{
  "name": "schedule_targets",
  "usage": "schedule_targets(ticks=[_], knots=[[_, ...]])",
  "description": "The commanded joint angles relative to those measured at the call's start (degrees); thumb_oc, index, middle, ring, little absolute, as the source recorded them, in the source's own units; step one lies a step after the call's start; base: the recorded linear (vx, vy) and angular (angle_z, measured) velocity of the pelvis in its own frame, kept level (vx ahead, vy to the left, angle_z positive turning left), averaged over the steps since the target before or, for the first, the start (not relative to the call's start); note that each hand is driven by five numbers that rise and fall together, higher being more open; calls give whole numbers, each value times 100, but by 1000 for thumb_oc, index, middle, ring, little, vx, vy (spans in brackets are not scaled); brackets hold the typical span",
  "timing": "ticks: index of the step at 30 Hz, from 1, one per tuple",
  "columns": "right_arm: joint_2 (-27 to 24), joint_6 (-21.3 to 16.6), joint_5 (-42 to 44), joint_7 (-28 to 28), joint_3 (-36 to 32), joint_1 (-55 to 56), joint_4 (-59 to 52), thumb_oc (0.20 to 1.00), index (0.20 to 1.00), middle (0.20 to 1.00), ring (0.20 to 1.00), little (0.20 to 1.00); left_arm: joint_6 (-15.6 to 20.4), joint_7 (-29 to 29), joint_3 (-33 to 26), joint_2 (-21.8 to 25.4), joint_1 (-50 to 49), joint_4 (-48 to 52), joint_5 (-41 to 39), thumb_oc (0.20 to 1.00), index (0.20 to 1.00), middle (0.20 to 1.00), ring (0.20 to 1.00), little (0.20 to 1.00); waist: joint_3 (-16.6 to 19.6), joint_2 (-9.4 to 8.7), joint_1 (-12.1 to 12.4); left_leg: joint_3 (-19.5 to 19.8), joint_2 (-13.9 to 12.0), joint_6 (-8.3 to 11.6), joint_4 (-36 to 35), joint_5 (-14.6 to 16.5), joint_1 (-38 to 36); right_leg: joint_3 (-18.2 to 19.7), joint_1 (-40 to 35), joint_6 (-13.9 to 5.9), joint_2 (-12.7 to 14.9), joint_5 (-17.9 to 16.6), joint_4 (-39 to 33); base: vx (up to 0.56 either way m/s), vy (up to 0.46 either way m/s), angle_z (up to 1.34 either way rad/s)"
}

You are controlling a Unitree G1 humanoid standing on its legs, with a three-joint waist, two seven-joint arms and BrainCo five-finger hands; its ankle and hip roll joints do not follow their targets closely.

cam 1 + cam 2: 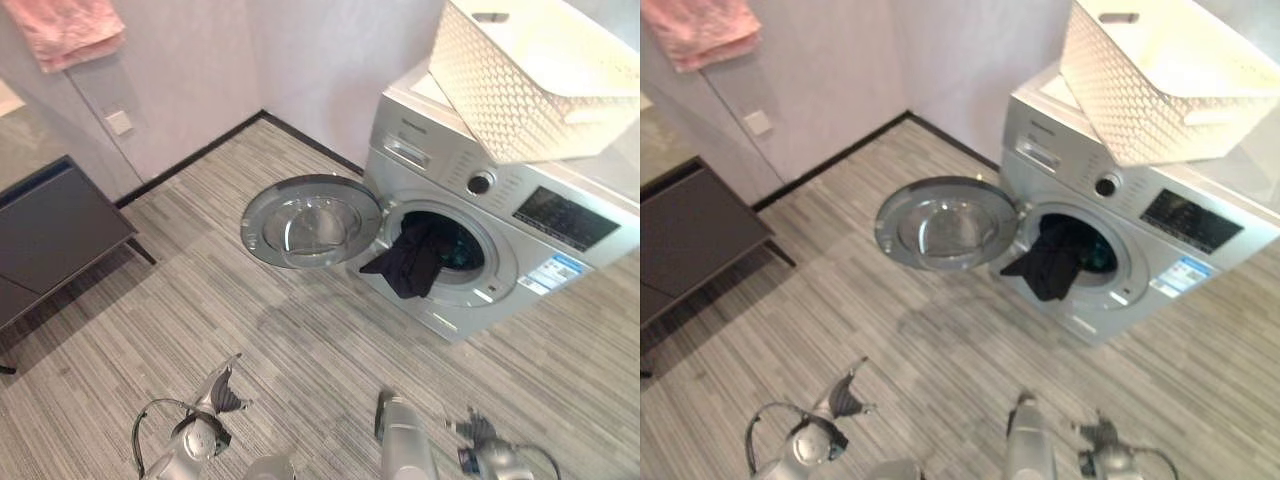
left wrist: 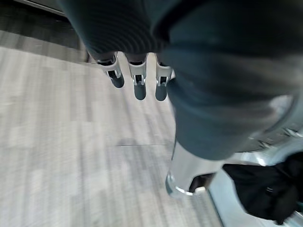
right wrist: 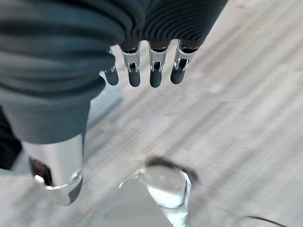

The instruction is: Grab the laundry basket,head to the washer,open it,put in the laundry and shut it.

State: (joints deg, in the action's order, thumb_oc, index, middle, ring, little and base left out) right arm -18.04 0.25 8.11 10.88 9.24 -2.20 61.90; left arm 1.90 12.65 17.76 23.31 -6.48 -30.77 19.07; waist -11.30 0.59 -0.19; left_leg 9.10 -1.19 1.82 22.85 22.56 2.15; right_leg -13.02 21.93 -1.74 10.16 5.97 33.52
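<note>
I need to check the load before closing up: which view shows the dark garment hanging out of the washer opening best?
The left eye view: the dark garment drapes over the drum rim of the silver washer, round door swung open. The right eye view shows the same. The left wrist view catches a corner of it; the right wrist view shows floor.

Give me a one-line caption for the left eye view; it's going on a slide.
White laundry basket atop the silver washer, round door swung open, dark garment hanging out of the drum.

pink towel (image 1: pixel 65 30), dark cabinet (image 1: pixel 50 230), wall socket (image 1: pixel 119 122)
</note>
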Motion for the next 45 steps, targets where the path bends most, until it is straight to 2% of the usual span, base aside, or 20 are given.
schedule_targets(ticks=[1,3,4,5,10,15,18,20,22,25,27,31,32,33,35,36,38,40,42,45], knots=[[-188,-185,-111,-31,-20,-445,-21,1000,1000,1000,1000,1000,67,10,-213,78,19,325,50,1000,1000,1000,1000,1000,53,236,-38,16,239,-478,-2048,-1442,-252,181,-416,-534,-194,-188,16,-15,3,-58],[-69,-239,-94,-80,67,-400,101,1000,1000,1000,1000,1000,90,-41,-242,-28,-67,245,-11,1000,1000,1000,1000,1000,355,42,129,-93,375,-442,-2334,-1650,-138,175,-1171,-399,-572,147,-711,-21,-51,-30],[-63,-244,-92,-80,68,-393,105,1000,1000,1000,1000,1000,93,-40,-239,-22,-74,243,-11,1000,1000,1000,1000,1000,357,43,146,-108,361,-439,-2348,-1647,-162,185,-1205,-394,-592,138,-759,-27,-139,-39],[-26,-275,-63,-103,113,-373,94,1000,1000,1000,1000,1000,123,-73,-207,-97,-126,261,7,1000,1000,1000,1000,1000,451,-100,237,-199,424,-424,-2365,-1624,-65,375,-1478,-329,-664,305,-1572,2,-90,-39],[-47,-296,-63,-108,242,-450,95,1000,1000,1000,1000,1000,168,-59,-127,-192,-87,251,-28,1000,1000,1000,1000,1000,453,-196,341,-384,438,-368,-2348,-1582,50,585,-1884,-317,-769,182,-2733,-37,-125,-29],[-120,-371,42,-147,270,-381,-385,1000,1000,1000,1000,1000,193,-74,-64,-133,-11,378,-50,1000,1000,1000,1000,1000,269,-285,240,-347,301,-215,-2168,-1653,127,716,-1930,-180,-923,186,-2793,15,-148,1],[-215,-432,131,-145,303,-370,-758,1000,1000,1000,1000,1000,225,-148,-53,-22,25,613,-92,1000,1000,1000,1000,1000,-30,-473,261,-399,232,-61,-1095,-1721,754,699,-1970,-56,-940,207,-2803,-59,-191,23],[-282,-470,187,-99,384,-467,-975,1000,1000,1000,1000,1000,250,-138,-8,-44,30,681,-217,1000,1000,1000,1000,1000,-160,-525,294,-352,288,-192,-386,-1642,1226,651,-1995,5,-977,213,-2832,-18,-145,62],[-342,-447,234,-63,403,-583,-1026,1000,1000,1000,1000,1000,235,-144,24,-32,51,764,-256,1000,1000,1000,1000,1000,-236,-520,368,-332,443,-243,-261,-1621,1748,675,-2054,2,-989,276,-2861,110,-65,33],[-311,-496,309,-62,476,-732,-1109,1000,1000,1000,1000,1000,269,-234,103,45,-19,1051,-173,1000,1000,1000,1000,1000,-148,-464,644,-159,631,-103,-1227,-2402,2110,895,-2348,16,-1236,429,-3039,312,-10,-2],[-258,-540,385,8,517,-880,-1008,1000,1000,1000,1000,1000,326,-301,221,110,19,1199,-145,1000,1000,1000,1000,1000,-119,-493,833,-116,712,-57,-1767,-2597,2490,1110,-2682,-5,-1295,563,-3159,417,74,-17],[-64,-530,418,11,480,-913,-822,1000,1000,1000,1000,1000,364,-333,285,164,68,1362,-188,1000,1000,1000,1000,1000,61,-618,1061,-223,632,-139,-1776,-2907,2469,1379,-3209,-100,-1163,677,-3079,463,162,-47],[-25,-517,393,2,471,-915,-807,1000,1000,1000,1000,1000,359,-298,282,200,114,1342,-207,1000,1000,1000,1000,1000,80,-660,1072,-228,665,-194,-1584,-2820,2425,1380,-3195,-159,-1074,658,-2901,502,182,-63],[71,-531,387,8,472,-905,-755,1000,1000,1000,1000,1000,381,-265,332,217,165,1273,-190,1000,1000,1000,1000,1000,105,-741,1101,-246,702,-246,-1423,-2736,2349,1380,-3143,-258,-981,489,-2541,429,196,-68],[217,-506,386,-31,435,-913,-582,1000,1000,1000,1000,1000,355,-241,341,361,199,1240,-97,1000,1000,1000,1000,1000,134,-853,1092,-240,779,-404,-1351,-2433,2003,1473,-2816,-605,-852,-496,-1251,445,206,-68],[250,-494,386,-48,409,-904,-575,1000,1000,1000,1000,1000,344,-251,300,448,190,1297,-108,1000,1000,1000,1000,1000,110,-803,1071,-256,742,-451,-1354,-2374,1857,1442,-2595,-735,-898,-877,-653,383,197,-38],[314,-453,353,-7,362,-903,-561,1000,1000,1000,1000,1000,326,-239,170,548,98,1356,-248,1000,1000,1000,1000,1000,45,-605,967,-223,629,-566,-1401,-2212,1461,1162,-2144,-875,-771,-1196,181,340,187,12],[360,-421,364,80,224,-937,-451,1000,1000,1000,1000,1000,290,-227,106,617,39,1380,-268,1000,1000,1000,1000,1000,33,-403,900,-150,459,-617,-1574,-2134,1084,731,-1773,-785,-436,-1049,349,384,154,16],[315,-371,393,123,96,-887,-364,1000,1000,1000,1000,1000,274,-265,65,673,-58,1365,-232,1000,1000,1000,1000,1000,41,-312,770,-7,440,-610,-1716,-2014,690,562,-1481,-648,-328,-606,-133,406,71,-2],[187,-311,387,173,-42,-911,-150,1000,1000,1000,1000,1000,283,-320,-39,737,-174,1429,-227,1000,1000,1000,1000,1000,-13,-249,680,149,367,-508,-1658,-1751,437,376,-1231,-615,-89,-488,-1224,312,-84,27]])
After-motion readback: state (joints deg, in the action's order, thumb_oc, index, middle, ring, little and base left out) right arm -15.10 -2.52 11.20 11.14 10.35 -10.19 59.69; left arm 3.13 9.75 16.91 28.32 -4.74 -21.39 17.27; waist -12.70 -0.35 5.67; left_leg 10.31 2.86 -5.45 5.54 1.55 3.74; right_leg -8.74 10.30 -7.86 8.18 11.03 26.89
